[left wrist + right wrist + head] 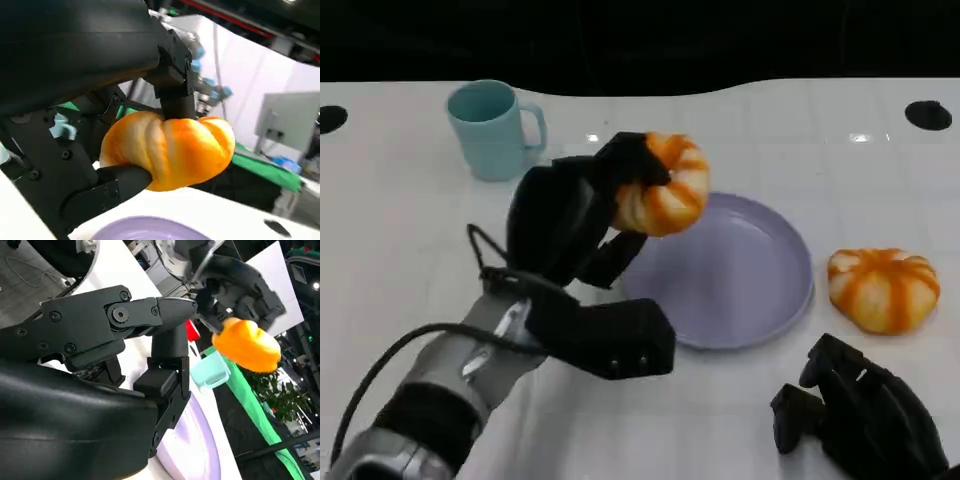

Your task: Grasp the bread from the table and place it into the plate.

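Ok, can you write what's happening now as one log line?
left hand: holds bread above plate edge | right hand: empty, low | second bread: on table beside plate

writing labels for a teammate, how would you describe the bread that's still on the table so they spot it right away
Start at the round lilac plate in the middle of the white table. Just off its rim, on the robot's right, lies a ridged orange-and-cream bread bun. Its twin bun is held in the air by the left robot hand; this one lies untouched on the tabletop.
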`<state>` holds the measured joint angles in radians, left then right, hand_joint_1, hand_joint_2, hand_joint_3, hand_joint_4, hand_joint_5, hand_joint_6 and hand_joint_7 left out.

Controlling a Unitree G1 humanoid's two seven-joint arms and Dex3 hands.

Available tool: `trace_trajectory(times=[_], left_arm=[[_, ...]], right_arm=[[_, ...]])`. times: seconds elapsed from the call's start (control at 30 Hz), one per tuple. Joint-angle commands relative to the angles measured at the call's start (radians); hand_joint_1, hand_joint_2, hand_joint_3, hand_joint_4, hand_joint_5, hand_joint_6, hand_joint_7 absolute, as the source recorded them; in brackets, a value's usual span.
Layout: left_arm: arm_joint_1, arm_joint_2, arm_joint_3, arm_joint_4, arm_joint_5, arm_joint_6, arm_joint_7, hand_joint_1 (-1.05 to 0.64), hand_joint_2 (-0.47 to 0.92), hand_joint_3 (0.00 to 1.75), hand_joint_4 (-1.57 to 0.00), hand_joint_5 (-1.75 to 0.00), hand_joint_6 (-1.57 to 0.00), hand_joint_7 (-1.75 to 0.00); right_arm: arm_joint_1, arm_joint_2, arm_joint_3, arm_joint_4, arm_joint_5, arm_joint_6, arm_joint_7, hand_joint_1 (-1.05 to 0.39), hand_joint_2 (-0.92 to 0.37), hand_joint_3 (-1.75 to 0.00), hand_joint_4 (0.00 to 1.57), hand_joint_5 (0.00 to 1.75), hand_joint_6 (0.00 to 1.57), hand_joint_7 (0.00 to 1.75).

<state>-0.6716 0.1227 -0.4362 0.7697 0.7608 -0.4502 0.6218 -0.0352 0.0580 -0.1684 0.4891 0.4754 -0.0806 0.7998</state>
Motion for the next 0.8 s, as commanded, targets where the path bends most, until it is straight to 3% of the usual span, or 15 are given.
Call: trace_trajectory(times=[0.03,0.23,0.33,0.43,0.47,0.53,0.57,0.63,0.7,0.8], left_arm=[[-0.075,-0.032,-0.038,0.087,0.014,-0.003,-0.011,-0.32,0.33,1.29,-0.91,-1.75,-0.77,-1.69],[-0.153,-0.085,-0.078,0.216,0.036,0.030,0.006,-0.34,0.36,1.27,-0.93,-1.75,-0.76,-1.74],[-0.177,-0.095,-0.087,0.255,0.025,0.035,-0.035,-0.33,0.43,1.16,-0.91,-1.75,-0.79,-1.67],[-0.192,-0.092,-0.094,0.262,0.014,0.055,-0.120,-0.35,0.47,1.14,-0.87,-1.67,-0.87,-1.30],[-0.195,-0.088,-0.098,0.258,0.015,0.065,-0.144,-0.37,0.50,1.08,-0.86,-1.52,-0.88,-1.10],[-0.201,-0.079,-0.109,0.248,0.022,0.080,-0.187,-0.39,0.54,0.92,-0.86,-1.36,-0.89,-0.89],[-0.204,-0.073,-0.113,0.241,0.023,0.086,-0.220,-0.44,0.58,0.76,-0.82,-1.21,-0.84,-0.67],[-0.211,-0.057,-0.125,0.224,0.025,0.095,-0.296,-0.51,0.73,0.49,-0.66,-1.06,-0.70,-0.41],[-0.213,-0.040,-0.135,0.202,0.025,0.104,-0.363,-0.58,0.87,0.26,-0.52,-0.90,-0.58,-0.27],[-0.209,-0.017,-0.139,0.150,0.015,0.133,-0.488,-0.70,0.92,0.30,-0.32,-0.68,-0.40,-0.11]], right_arm=[[0.004,-0.013,-0.008,0.015,0.002,-0.007,0.002,-0.56,-0.92,-0.23,0.78,1.67,0.69,1.39],[0.004,-0.013,-0.009,0.011,0.005,-0.009,0.008,-0.55,-0.92,-0.24,0.77,1.66,0.68,1.39],[-0.001,-0.013,-0.012,0.022,0.007,-0.015,0.018,-0.55,-0.92,-0.24,0.77,1.65,0.68,1.39],[-0.002,-0.012,-0.013,0.021,0.007,-0.013,0.018,-0.55,-0.92,-0.24,0.78,1.65,0.68,1.39],[-0.002,-0.011,-0.013,0.020,0.004,-0.014,0.015,-0.56,-0.92,-0.24,0.79,1.65,0.69,1.40],[-0.001,-0.009,-0.011,0.015,0.002,-0.013,0.010,-0.56,-0.92,-0.23,0.79,1.66,0.69,1.41],[-0.001,-0.009,-0.010,0.014,0.001,-0.012,0.010,-0.56,-0.92,-0.23,0.79,1.66,0.69,1.41],[-0.001,-0.008,-0.009,0.012,0.001,-0.011,0.008,-0.56,-0.92,-0.24,0.79,1.66,0.69,1.42],[-0.001,-0.006,-0.009,0.010,0.004,-0.007,0.008,-0.56,-0.92,-0.23,0.79,1.67,0.69,1.42],[0.001,-0.004,-0.008,0.007,0.002,-0.015,0.010,-0.56,-0.92,-0.24,0.78,1.67,0.68,1.42]])
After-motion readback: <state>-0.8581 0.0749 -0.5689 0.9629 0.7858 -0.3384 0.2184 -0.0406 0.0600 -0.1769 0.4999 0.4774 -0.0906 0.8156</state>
